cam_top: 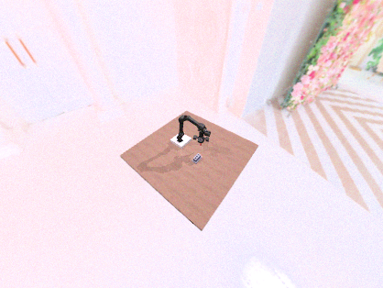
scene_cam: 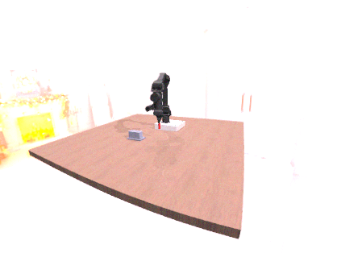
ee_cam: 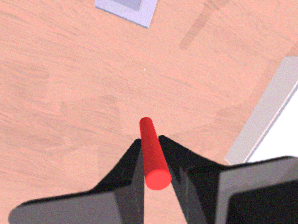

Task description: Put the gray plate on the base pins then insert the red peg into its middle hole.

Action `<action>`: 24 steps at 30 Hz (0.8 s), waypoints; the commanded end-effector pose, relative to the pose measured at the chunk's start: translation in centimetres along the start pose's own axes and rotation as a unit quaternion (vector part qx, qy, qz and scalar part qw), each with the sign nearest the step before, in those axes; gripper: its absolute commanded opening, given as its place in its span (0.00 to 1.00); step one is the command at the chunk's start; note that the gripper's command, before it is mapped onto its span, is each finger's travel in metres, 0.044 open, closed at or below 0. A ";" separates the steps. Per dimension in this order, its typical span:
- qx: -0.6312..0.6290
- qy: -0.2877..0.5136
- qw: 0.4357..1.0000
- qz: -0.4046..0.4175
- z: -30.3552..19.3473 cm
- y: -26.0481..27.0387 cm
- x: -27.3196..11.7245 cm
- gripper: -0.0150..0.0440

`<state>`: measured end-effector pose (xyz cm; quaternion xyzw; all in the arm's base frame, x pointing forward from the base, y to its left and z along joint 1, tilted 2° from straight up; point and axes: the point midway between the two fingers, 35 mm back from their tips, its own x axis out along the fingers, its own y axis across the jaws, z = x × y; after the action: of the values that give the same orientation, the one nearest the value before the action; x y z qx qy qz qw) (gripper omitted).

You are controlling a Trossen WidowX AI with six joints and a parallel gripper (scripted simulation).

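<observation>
Red peg in the gripper, apart from the base

From the left in the exterior view, the base (cam_top: 197,159) (scene_cam: 135,135) (ee_cam: 145,15) sits on the wooden table (cam_top: 197,193) (scene_cam: 193,169) (ee_cam: 60,75); whether the plate lies flat there, I cannot tell. Next, the gripper (cam_top: 201,140) (scene_cam: 159,122) (ee_cam: 150,142) has its jaws closed around the red peg (cam_top: 201,144) (scene_cam: 160,126) (ee_cam: 153,152). Rightmost is the white block (cam_top: 183,144) (scene_cam: 173,127) (ee_cam: 280,135) under the black arm (cam_top: 192,121) (scene_cam: 161,82).
</observation>
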<state>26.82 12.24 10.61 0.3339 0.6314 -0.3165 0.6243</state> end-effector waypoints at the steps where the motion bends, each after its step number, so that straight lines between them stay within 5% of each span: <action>1: -0.002 -0.001 1.000 -0.002 1.3 0.2 0.0 0.25; 24: -0.005 -0.005 1.000 0.000 8.1 0.3 -0.2 0.25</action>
<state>31.19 6.72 10.69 0.3340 0.6289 -0.3148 0.6275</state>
